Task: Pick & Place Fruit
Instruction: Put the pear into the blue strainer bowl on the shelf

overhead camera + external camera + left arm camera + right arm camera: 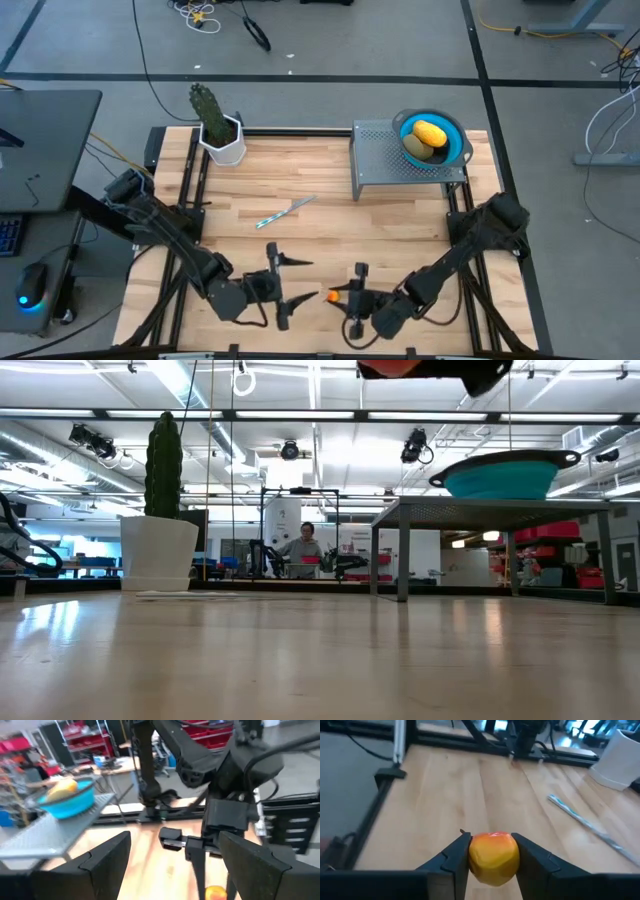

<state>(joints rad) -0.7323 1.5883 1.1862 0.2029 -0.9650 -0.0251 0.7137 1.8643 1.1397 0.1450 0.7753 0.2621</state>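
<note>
A small orange-yellow fruit (493,857) sits between the fingers of my right gripper (340,297), near the table's front edge at its middle. Just left of it my left gripper (283,280) stands open with nothing between its fingers, facing the right gripper. At the back right a blue bowl (452,140) rests on a grey perforated stand (385,160). Inside it lie a yellow fruit (430,132) and an olive-green one (416,148). In the low view the held fruit (392,368) shows at the top edge, high above the tabletop. My right gripper pinches the orange-yellow fruit by its two opposite sides (472,856) between its two fingers, near their free ends. The fingers come from the table's right, slanting a little downward. The fruit is lifted clear of the table.
A silver-bladed knife (285,212) lies flat on the wood at the table's middle. A green cactus in a white pot (220,135) stands at the back left. A person (303,546) shows far off in the room behind the table.
</note>
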